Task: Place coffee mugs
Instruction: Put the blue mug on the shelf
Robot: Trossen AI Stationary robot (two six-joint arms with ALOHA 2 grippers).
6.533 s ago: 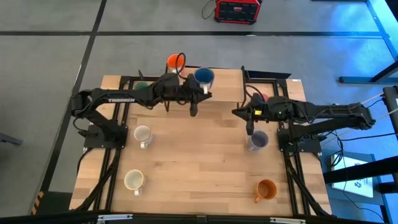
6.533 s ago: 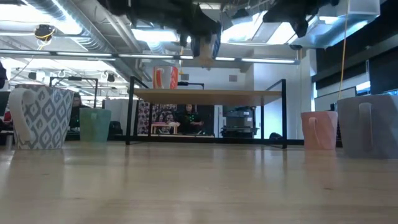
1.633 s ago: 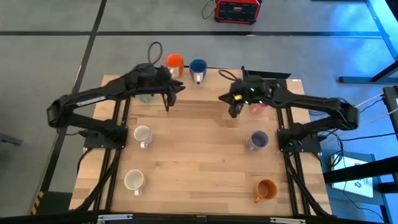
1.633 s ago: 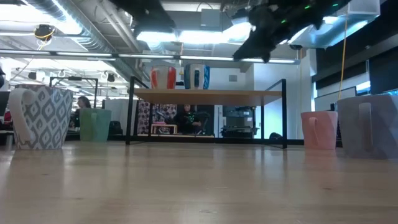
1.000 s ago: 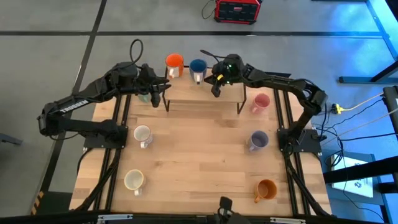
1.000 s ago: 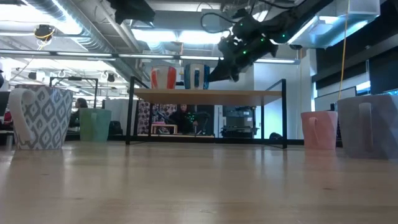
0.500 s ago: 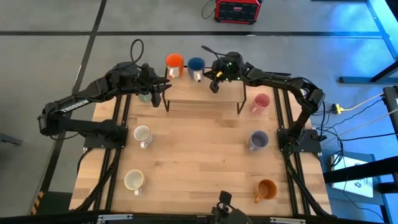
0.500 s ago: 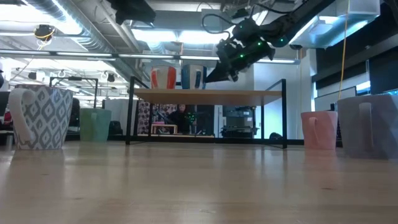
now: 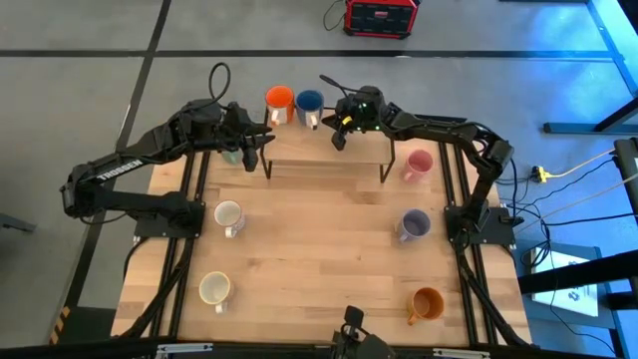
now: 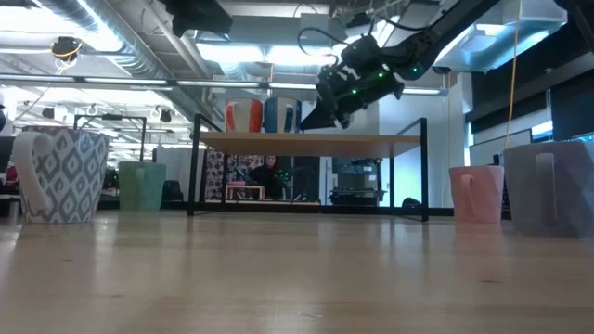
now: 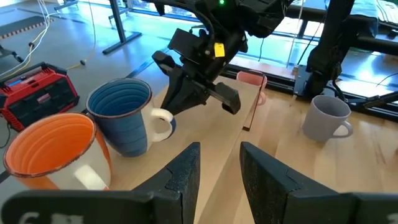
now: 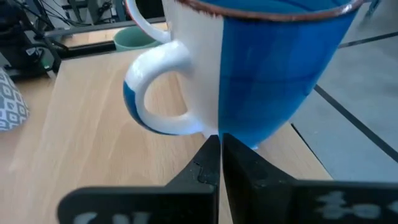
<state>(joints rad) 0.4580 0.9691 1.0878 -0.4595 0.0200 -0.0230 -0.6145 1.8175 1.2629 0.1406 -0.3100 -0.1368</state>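
Two mugs, orange (image 9: 278,99) and blue (image 9: 309,102), are shown on the shelf (image 9: 329,146) at 12 o'clock; six remain on the surface (image 9: 319,259). Right tool (image 9: 337,143) clenched, left tool (image 9: 257,152) released.

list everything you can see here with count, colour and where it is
mugs on the raised shelf: 2, orange-red mug and blue mug, side by side at the shelf's left end
green mug: 1, far left of the table, mostly hidden under the left arm from above
white mugs: 2, patterned mug at mid left, cream mug at near left
pink mug: 1, far right
lavender mug: 1, mid right
amber mug: 1, near right
shelf: 1, wood top on black legs, far middle of the table
red case: 1, on the floor beyond the table
left gripper: open, at the shelf's left edge
right gripper: shut, tips against the blue mug
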